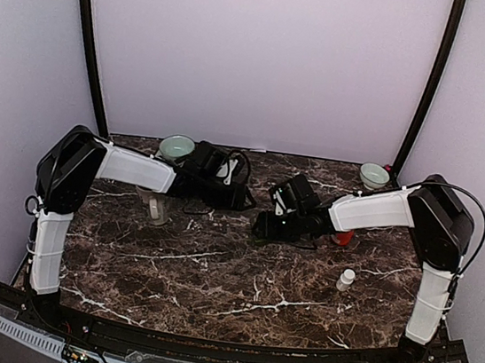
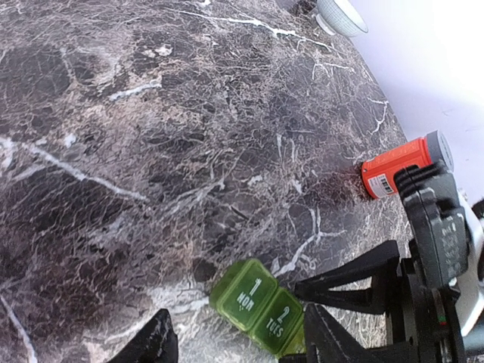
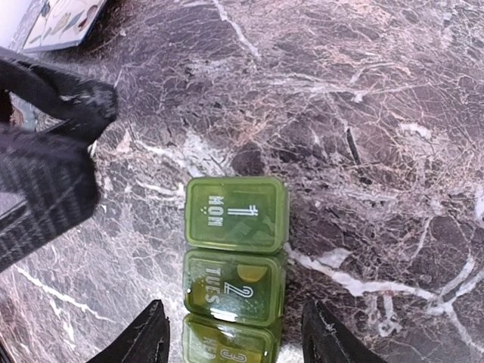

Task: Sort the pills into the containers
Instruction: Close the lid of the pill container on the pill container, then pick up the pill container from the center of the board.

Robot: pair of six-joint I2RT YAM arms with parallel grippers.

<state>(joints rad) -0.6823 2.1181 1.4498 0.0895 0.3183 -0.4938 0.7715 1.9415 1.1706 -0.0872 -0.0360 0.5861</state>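
The left tool (image 2: 236, 321) has its fingers apart and holds nothing. In its wrist view the green pill organizer (image 2: 257, 306) lies flat on the surface (image 1: 212, 276) between them, much nearer the finger at 5 o'clock than the one at 7 o'clock; whether it touches that finger I cannot tell. The right tool (image 3: 233, 310) is also spread and empty. Its two fingers flank the organizer's row with bare marble showing on both sides, so it touches nothing. The lids marked 1 MON and 2 TUES are shut, and in the right wrist view the MON end points to 12 o'clock. There the left tool's black body crowds in at 9 to 10 o'clock, close to the MON lid. From above, the two tools meet nose to nose at mid-surface, toward the back, and the organizer beneath them is hidden. The near half of the marble lies open. An orange bottle (image 1: 342, 238) stands at 3 o'clock from the right tool, with a white bottle (image 1: 346, 279) farther out at 4 o'clock. The left bowl (image 1: 176, 147) and right bowl (image 1: 374, 175) sit along the back edge, at 11 and 1 o'clock.
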